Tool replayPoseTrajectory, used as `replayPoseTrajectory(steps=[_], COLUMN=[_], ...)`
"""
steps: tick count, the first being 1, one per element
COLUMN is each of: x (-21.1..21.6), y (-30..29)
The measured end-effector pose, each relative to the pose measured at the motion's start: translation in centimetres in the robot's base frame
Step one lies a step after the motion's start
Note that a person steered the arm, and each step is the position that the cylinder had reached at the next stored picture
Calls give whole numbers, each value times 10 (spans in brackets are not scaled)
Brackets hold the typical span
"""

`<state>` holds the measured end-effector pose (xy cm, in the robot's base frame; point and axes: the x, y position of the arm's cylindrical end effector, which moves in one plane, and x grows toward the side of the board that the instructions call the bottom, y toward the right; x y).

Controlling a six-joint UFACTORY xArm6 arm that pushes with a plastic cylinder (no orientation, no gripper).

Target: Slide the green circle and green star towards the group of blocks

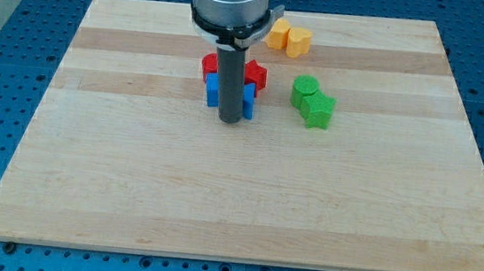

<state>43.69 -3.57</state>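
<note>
Centrally on the wooden board [130, 187], my tip [229, 119] is seen planted at the lower edge of a cluster of red blocks [255, 74] and blue blocks [213, 91], whose shapes are partly hidden by the rod. No gripper is carried, only the rod. To the view's right, near but apart, the green circle [304, 89] and green star [318, 111] are found touching. Two yellow blocks [289, 39] are set at the view's top.
</note>
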Motion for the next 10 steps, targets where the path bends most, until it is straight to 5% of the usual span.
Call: replayPoseTrajectory(steps=[1, 4, 10], x=[28, 25, 7], y=[6, 110, 101])
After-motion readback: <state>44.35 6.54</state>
